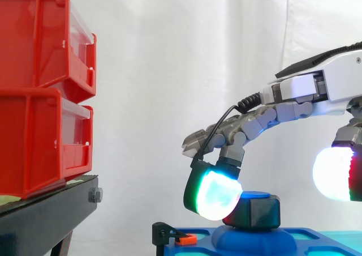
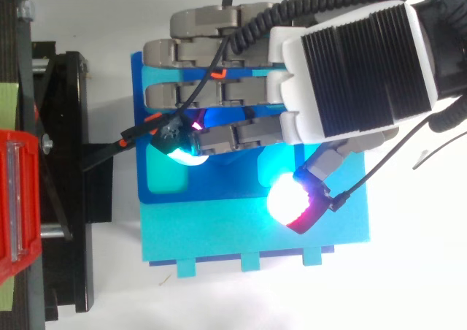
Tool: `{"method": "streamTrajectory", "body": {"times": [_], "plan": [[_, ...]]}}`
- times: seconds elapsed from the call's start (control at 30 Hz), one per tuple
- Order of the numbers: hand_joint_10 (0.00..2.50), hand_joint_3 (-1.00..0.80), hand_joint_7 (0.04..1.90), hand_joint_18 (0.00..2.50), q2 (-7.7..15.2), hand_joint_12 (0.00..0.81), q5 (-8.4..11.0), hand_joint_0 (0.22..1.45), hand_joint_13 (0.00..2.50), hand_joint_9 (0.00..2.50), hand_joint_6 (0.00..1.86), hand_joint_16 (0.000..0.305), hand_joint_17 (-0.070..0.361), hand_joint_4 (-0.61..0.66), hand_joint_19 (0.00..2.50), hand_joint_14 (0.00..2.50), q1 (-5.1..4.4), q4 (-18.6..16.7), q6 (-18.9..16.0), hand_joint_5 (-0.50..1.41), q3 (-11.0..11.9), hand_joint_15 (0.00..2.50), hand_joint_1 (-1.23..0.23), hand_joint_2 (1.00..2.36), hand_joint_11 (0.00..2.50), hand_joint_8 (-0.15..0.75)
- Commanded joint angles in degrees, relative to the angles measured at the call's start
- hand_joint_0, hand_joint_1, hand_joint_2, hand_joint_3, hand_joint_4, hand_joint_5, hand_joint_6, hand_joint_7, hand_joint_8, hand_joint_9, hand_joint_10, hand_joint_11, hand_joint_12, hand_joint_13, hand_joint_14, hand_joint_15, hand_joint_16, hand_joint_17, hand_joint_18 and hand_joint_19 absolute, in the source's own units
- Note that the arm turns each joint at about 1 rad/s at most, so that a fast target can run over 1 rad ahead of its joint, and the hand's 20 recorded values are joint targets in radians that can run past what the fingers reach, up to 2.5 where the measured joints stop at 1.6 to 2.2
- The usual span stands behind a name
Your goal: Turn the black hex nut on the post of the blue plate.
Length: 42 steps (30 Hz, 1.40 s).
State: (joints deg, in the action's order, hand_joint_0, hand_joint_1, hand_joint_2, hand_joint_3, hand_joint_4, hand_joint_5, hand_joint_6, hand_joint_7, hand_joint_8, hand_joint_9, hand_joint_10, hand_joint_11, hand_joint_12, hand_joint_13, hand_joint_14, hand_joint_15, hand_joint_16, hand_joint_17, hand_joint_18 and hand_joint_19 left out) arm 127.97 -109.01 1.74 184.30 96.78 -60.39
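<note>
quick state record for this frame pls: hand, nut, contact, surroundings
hand: hand open, reaching in from the right above the blue plate
nut: black hex nut sitting on the plate's raised post
contact: one glowing fingertip pad against the nut's left side; thumb pad to the right, apart from the nut
surroundings: two stacked red bins on a black stand, left in the side view

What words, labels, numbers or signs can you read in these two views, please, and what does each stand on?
None can be read: no legible print shows on the stacked red plastic bins, the black stand, the blue plate, the black hex nut or the robot's hand.
</note>
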Motion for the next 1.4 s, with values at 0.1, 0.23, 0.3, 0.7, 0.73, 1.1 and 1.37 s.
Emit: {"method": "streamTrajectory", "body": {"times": [0.1,0.23,0.3,0.7,0.73,1.1,1.37], "plan": [[0.00,-0.50,0.65,0.00,0.0,0.367,-1.03,0.41,0.00,0.13,0.50,0.055,0.124,0.12,0.28,0.00,0.64,-0.2,0.1,-0.21,-0.1,0.07,-0.31,1.00,0.00,0.204],[0.00,-0.50,0.66,0.00,0.0,0.366,-1.56,0.41,0.00,0.13,0.50,0.055,0.123,0.13,0.27,0.00,1.07,-0.2,0.2,-0.21,-0.2,0.07,-0.31,1.00,0.00,0.204],[0.00,-0.50,0.66,0.00,0.0,0.366,-1.91,0.41,0.00,0.13,0.50,0.055,0.123,0.13,0.27,0.00,1.16,-0.3,0.2,-0.21,-0.4,0.07,-0.31,1.00,0.00,0.205],[0.00,-0.50,0.68,0.00,0.0,0.370,-3.58,0.41,0.00,0.13,0.50,0.056,0.126,0.14,0.27,0.00,3.18,-0.5,0.2,-0.21,-1.3,0.07,-0.31,1.00,0.00,0.209],[0.00,-0.50,0.67,0.00,0.0,0.371,-3.58,0.41,0.00,0.13,0.50,0.056,0.126,0.14,0.27,0.00,3.27,-0.5,0.2,-0.21,-1.3,0.07,-0.31,1.00,0.00,0.207],[0.00,-0.50,0.68,0.00,0.0,0.372,-5.34,0.41,0.00,0.13,0.50,0.056,0.126,0.14,0.27,0.00,4.77,-0.5,0.9,-0.21,-1.2,0.07,-0.31,1.00,0.00,0.212],[0.00,-0.50,0.68,0.00,0.0,0.373,-7.09,0.41,0.00,0.13,0.50,0.056,0.126,0.14,0.27,0.00,5.73,0.0,1.5,-0.21,-1.0,0.07,-0.31,1.00,0.00,0.213]]}}
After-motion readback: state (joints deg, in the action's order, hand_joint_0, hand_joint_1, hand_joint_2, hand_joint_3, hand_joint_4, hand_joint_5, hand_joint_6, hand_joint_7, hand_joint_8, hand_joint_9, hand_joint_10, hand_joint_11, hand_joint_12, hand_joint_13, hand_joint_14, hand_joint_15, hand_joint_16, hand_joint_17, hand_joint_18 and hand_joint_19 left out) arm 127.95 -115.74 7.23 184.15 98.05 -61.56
